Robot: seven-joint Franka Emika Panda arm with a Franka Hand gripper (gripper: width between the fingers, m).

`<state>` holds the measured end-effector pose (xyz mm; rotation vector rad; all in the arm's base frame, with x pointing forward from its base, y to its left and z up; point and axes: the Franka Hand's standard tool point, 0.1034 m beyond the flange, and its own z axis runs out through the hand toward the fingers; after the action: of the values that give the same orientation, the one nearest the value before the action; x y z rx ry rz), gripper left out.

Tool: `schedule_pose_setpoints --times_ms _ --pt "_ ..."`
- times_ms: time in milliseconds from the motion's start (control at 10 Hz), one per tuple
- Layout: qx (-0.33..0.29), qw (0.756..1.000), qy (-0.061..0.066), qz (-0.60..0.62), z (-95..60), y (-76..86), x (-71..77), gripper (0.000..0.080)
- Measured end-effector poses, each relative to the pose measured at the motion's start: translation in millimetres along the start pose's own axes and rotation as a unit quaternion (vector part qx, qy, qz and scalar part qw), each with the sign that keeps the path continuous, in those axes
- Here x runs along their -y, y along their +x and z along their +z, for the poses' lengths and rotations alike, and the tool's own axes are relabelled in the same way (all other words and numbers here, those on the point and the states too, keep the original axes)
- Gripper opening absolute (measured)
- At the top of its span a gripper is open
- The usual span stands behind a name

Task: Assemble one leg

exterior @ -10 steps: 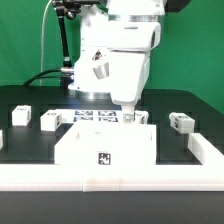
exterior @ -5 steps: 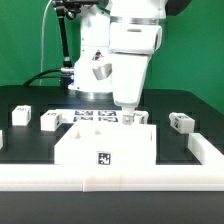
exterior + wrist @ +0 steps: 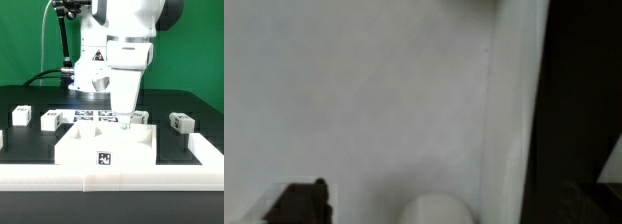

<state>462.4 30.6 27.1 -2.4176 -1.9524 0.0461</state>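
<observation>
The fingers (image 3: 127,113) are hanging right above the leg (image 3: 129,120), which is standing up at the far corner of the tabletop (image 3: 105,146); they are not squeezing it.

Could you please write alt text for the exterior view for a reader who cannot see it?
A white robot arm reaches down with its jaws at the far corner of a white tabletop, toward the exterior view's right. Three small white legs lie loose on the black table: two at the view's left, one at its right.
</observation>
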Motion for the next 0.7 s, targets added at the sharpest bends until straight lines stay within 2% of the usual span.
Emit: schedule_pose_setpoints --times_ms 200,400,600,700 --pt "-0.006 1.0 -0.001 0.007 16.8 -3.8 1.4 0.065" --pt "-0.009 1.0 -0.006 0.011 20.1 -6.0 -0.6 0.065" --pt "-0.009 1.0 -0.005 0.011 20.2 -6.0 -0.4 0.0389" --pt "-0.009 1.0 -0.005 0.011 20.2 -6.0 -0.4 0.0389"
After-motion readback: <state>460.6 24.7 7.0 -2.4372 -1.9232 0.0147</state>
